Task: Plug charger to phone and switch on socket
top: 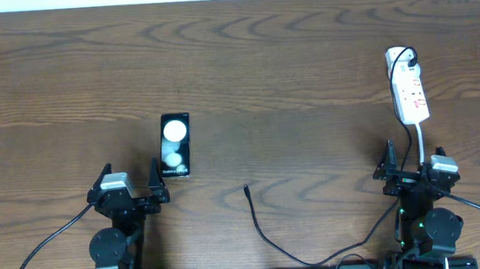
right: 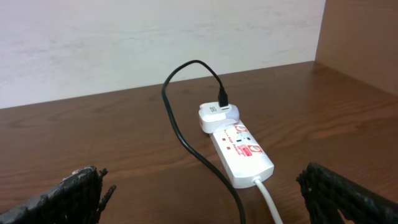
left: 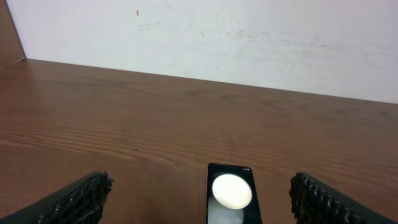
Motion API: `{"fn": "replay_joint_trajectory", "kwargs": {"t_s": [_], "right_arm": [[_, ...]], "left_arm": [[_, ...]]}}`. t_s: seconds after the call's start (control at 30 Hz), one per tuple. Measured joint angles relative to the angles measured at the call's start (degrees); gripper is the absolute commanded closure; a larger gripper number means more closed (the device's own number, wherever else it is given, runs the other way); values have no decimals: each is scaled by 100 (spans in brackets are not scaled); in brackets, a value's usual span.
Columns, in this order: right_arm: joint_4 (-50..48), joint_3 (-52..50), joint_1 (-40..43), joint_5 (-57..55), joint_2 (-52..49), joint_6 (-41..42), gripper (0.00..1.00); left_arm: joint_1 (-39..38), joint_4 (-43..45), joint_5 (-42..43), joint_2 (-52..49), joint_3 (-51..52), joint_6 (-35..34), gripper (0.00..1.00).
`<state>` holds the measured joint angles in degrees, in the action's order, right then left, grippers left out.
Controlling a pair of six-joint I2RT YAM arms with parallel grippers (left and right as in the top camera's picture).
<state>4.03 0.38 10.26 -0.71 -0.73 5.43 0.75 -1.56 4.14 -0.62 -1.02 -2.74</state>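
Observation:
The black phone (top: 175, 145) lies face up left of centre, with two white circles on it, just ahead and right of my left gripper (top: 130, 171). In the left wrist view the phone (left: 230, 196) sits between the wide-open jaws, nearer the right one, and the gripper (left: 200, 186) holds nothing. The charger (top: 259, 220) trails across the front middle, its plug tip (top: 246, 187) lying loose on the wood. The white socket (top: 408, 89) lies at the far right with a white adapter (right: 217, 116) plugged in. My right gripper (right: 202, 177) is open and empty just short of the socket (right: 241, 151).
The socket's white cord (top: 422, 141) runs back between the right gripper's fingers. The charger's black cable (right: 186, 140) loops from the adapter toward the right gripper. Black base cables (top: 44, 246) trail at the front corners. A white wall (left: 249, 37) borders the table's far edge.

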Motion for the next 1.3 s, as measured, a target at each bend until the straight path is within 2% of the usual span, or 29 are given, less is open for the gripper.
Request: {"fn": "replay_joint_trajectory", "kwargs": {"t_s": [1.03,1.3], "right_arm": [[0,0,0,2,0,-2,1],[-2,0,0,0,0,0,1]], "left_arm": [[0,-66,7,0,-85,11,6],[0,-81,0,-83,-481,216,6]]}}
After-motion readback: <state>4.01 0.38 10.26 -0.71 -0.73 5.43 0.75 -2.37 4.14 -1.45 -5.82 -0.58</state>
